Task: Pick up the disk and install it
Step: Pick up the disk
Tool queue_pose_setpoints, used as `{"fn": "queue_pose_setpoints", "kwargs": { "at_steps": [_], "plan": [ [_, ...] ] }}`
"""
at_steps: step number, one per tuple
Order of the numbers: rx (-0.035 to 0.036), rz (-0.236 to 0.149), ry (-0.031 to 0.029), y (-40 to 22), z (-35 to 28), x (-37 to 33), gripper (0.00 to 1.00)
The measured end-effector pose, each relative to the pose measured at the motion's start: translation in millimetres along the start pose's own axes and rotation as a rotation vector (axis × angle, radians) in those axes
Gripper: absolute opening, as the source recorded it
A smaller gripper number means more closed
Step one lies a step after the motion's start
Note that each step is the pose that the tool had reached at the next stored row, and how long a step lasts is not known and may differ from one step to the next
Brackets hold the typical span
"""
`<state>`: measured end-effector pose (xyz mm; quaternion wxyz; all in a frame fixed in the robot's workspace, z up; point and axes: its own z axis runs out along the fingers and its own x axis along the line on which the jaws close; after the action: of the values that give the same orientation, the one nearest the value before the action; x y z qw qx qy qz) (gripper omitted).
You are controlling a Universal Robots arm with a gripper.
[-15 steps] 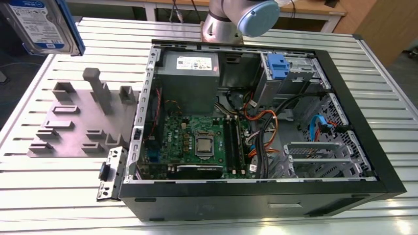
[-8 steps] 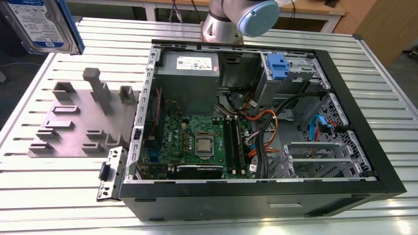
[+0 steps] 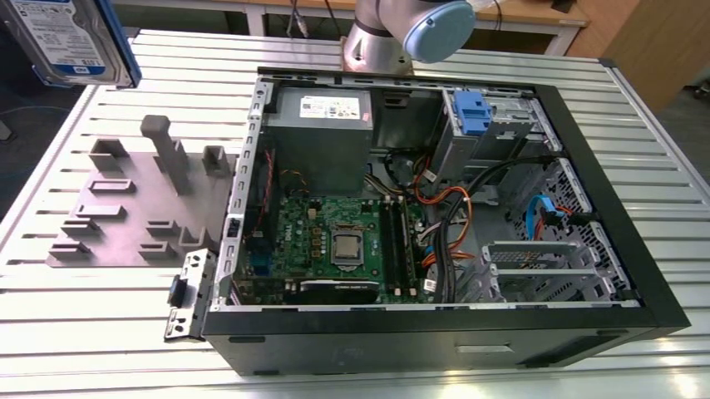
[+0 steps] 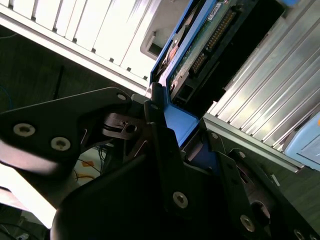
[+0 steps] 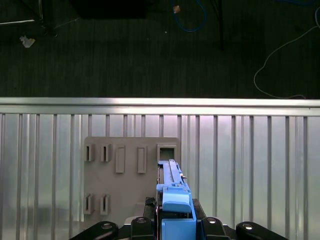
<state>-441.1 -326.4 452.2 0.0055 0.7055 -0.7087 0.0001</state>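
This is a robotics lab or test workshop. A robot arm [image 3: 405, 33] rises at the back of a ribbed aluminium worktop [image 3: 100, 349], where an open desktop computer case [image 3: 421, 341] lies with its motherboard [image 3: 332, 237], power supply [image 3: 319, 137] and wiring laid bare, beside a grey fixture plate [image 3: 122, 220] of slots and posts. Past the worktop's edge the first wrist view shows a dark floor [image 5: 125, 50] with loose cables [image 5: 256, 76] trailing over it, and a wooden desk [image 3: 533, 12] stands behind in the exterior view.
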Motion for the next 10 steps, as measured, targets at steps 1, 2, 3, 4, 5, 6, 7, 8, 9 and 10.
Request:
{"fn": "queue_pose_setpoints", "kwargs": {
  "at_steps": [1,2,3,4,5,6,7,8,9,10],
  "plan": [
    [0.0000,0.000,0.0000,0.0,-0.8,0.0,0.36],
    [0.0000,0.000,0.0001,0.0,-1.5,0.0,0.36],
    [0.0001,0.000,0.0001,0.0,-2.1,0.0,0.36],
    [0.0001,0.000,0.0001,0.0,-2.7,0.0,0.36],
    [0.0001,0.000,0.0001,0.0,-3.3,0.0,0.36],
    [0.0000,0.000,0.0002,0.0,-4.0,0.0,0.36],
    [0.0000,0.000,0.0002,0.0,-4.5,0.0,0.36],
    [0.0001,0.000,0.0003,0.1,-5.2,0.0,0.36],
    [0.0001,0.000,0.0007,0.1,-5.8,0.0,0.36],
    [0.0001,0.000,0.0010,0.1,-6.1,0.0,0.36]
  ]
}}
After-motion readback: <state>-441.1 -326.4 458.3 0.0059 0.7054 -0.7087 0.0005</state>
